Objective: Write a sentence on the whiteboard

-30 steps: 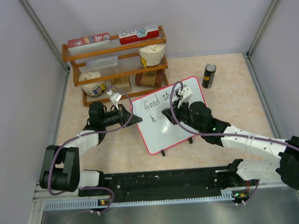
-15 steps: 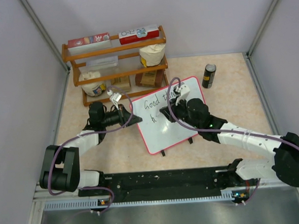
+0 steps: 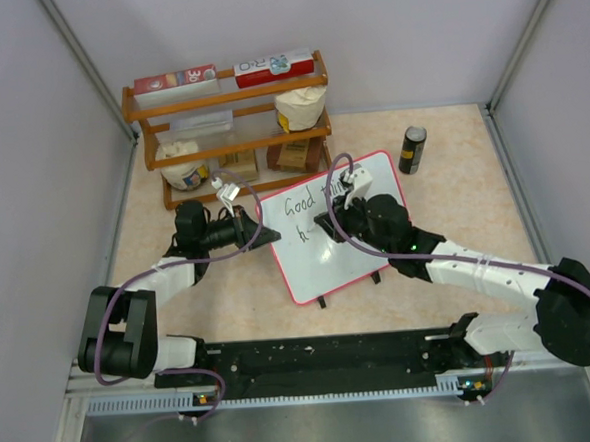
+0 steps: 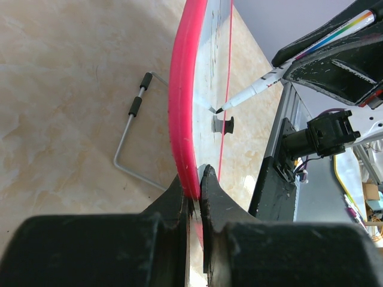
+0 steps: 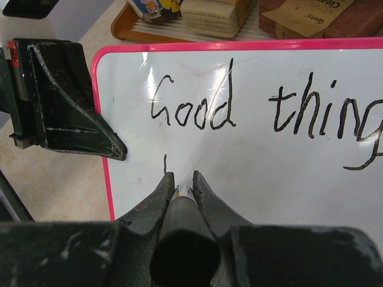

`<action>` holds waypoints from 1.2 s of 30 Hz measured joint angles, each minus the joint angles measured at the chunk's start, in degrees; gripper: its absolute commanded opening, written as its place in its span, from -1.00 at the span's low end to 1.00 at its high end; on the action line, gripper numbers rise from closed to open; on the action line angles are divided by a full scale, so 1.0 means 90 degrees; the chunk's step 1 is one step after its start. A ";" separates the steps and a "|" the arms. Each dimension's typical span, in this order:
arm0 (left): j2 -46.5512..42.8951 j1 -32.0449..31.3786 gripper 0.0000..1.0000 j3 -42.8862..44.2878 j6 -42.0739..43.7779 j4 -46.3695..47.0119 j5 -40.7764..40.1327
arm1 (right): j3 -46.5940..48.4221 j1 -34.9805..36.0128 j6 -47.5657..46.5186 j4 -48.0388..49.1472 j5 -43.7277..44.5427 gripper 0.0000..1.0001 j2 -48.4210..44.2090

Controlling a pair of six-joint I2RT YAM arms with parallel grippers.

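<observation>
Right claw: jaws nearly together, pinched on the marker. The barrel runs down between my fingers and the tip sits at the board, about halfway up its left side.

Left claw: jaws tight on the board's left frame edge, bracing it from the side.

Step in hand, as I read it: opening the second line. One short upright stroke shows just above my right fingers, below the "G".

To do it well:
- Light, even pressure. The board only leans on its feet, so a hard push would tip it against my left claw.
- Hold the left grip firm and unmoving while the right writes.
- Start at the same left margin as the line above and leave a clear gap beneath it.
- My own fingers hide the tip in the wrist view, so I should go slowly.

Sentence: thin black cursive, reading "Good thing", with the last letter running out of the wrist view.

Board: glossy white with glare patches, a thin pink-red frame and rounded corners. It stands tilted on small black feet mid-bench, in front of the shelf.
</observation>
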 measured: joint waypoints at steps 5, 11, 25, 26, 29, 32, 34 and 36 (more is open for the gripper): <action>0.0000 0.0000 -1.00 0.0000 0.0000 -0.0002 -0.0002 | 0.0000 0.0000 -0.0002 0.0049 -0.0104 -1.00 0.0039; 0.0000 0.0000 -1.00 0.0000 0.0000 0.0000 0.0000 | -0.0002 0.0000 -0.0005 0.0049 -0.0199 -1.00 0.0051; 0.0000 0.0000 -1.00 0.0000 0.0000 -0.0005 -0.0005 | -0.0151 0.0000 -0.0010 0.0070 -0.0231 -1.00 -0.0005; 0.0000 0.0000 -1.00 0.0000 0.0000 -0.0005 -0.0005 | -0.0151 0.0000 -0.0010 0.0070 -0.0223 -1.00 -0.0005; 0.0000 0.0000 -1.00 0.0000 0.0000 -0.0005 -0.0005 | -0.0151 0.0000 -0.0012 0.0068 -0.0202 -1.00 -0.0007; 0.0000 0.0000 -1.00 0.0000 0.0000 -0.0005 -0.0005 | -0.0151 0.0000 -0.0019 0.0066 -0.0168 -1.00 -0.0012; 0.0000 0.0000 -1.00 0.0000 0.0000 -0.0005 -0.0005 | -0.0151 0.0000 -0.0019 0.0066 -0.0153 -1.00 -0.0015; 0.0000 0.0000 -1.00 0.0000 0.0000 -0.0007 -0.0005 | -0.0148 -0.0002 -0.0022 0.0066 -0.0129 -1.00 -0.0024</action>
